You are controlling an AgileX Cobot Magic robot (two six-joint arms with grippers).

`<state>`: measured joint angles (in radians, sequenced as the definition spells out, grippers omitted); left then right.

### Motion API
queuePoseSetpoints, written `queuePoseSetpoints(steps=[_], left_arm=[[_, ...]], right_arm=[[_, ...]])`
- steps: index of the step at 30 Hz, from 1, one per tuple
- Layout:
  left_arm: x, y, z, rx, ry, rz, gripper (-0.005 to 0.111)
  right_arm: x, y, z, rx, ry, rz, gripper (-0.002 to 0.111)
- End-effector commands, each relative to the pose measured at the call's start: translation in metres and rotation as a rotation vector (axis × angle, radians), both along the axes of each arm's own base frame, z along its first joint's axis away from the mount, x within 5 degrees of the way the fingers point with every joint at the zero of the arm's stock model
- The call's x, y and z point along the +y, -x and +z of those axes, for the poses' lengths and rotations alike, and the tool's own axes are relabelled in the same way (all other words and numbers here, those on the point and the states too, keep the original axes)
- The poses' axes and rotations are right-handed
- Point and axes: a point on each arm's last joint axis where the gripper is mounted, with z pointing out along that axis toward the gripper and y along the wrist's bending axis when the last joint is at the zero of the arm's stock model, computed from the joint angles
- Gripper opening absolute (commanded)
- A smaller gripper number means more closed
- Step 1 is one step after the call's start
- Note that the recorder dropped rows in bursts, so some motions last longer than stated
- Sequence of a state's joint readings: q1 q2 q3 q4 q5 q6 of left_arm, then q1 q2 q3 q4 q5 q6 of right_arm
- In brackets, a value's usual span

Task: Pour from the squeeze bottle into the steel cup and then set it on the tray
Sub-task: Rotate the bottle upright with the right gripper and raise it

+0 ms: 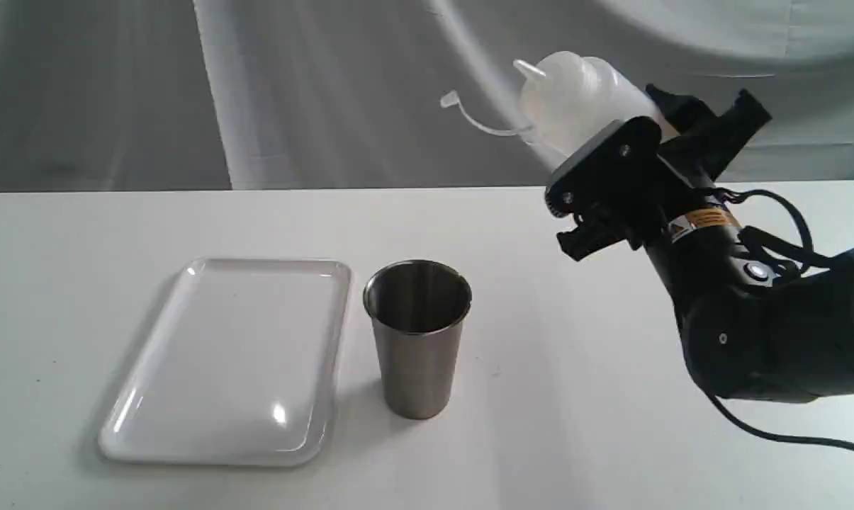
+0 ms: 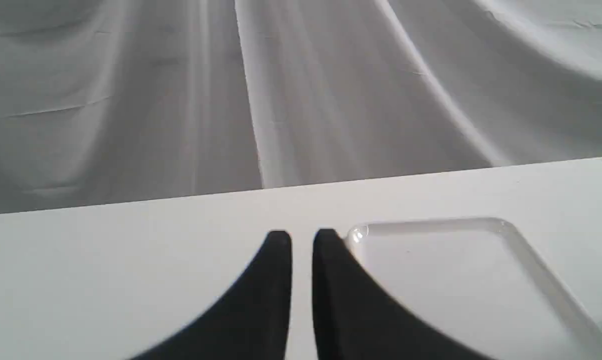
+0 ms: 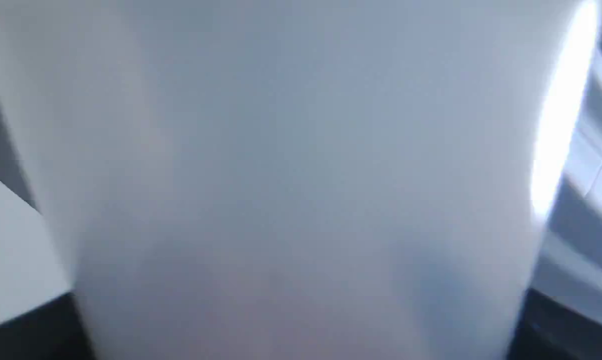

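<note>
A: Question one: where is the bottle (image 1: pixel 575 99)?
B: In the air over the right half of the tabletop (image 1: pixel 575 425), up and to the right of the cup (image 1: pixel 417 354). It is tilted, nozzle (image 1: pixel 529 69) pointing left, with the cap strap (image 1: pixel 469 117) sticking out beside it.
A: Who has it?
B: The right gripper (image 1: pixel 653 134), jaws clamped across the bottle's body. From the right wrist, blurred whitish plastic fills nearly the whole view.
A: Cup and tray?
B: The cup stands upright near the middle of the tabletop, toward the edge nearest the camera. The tray (image 1: pixel 186 439) lies flat just beside it on the left, not touching.
A: The other arm?
B: The left gripper (image 2: pixel 302 240) is held back from the tray, out of the exterior view. Its black fingers (image 2: pixel 281 280) are drawn almost together, a thin slit between them, nothing in it.
A: Any writing?
B: One yellow label (image 1: pixel 703 221) on the right arm's wrist, with a small triangle sign. The print is too small to read.
</note>
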<state>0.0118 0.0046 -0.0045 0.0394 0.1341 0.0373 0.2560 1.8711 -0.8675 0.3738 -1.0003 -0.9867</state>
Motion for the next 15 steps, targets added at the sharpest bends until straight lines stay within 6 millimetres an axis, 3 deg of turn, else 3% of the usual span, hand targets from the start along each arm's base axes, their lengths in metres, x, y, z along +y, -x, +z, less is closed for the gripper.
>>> queuePoseSetpoints(steps=[1,3,15], left_arm=[[-0.0003,0.0002,-0.0011,-0.002,0.006,-0.005,0.008],[-0.0003,0.0002,-0.0011,-0.002,0.006,-0.005,0.008],[-0.0003,0.0002,-0.0011,-0.002,0.002,-0.005,0.008]], right_arm=[[0.0015,0.0005,0.0093,-0.046,-0.21,0.021,0.005],[0.0016,0.0005,0.0088,-0.044,-0.286,0.026,0.005],[0.0021,0.0004,0.0076,-0.031,-0.314,0.031,0.005]])
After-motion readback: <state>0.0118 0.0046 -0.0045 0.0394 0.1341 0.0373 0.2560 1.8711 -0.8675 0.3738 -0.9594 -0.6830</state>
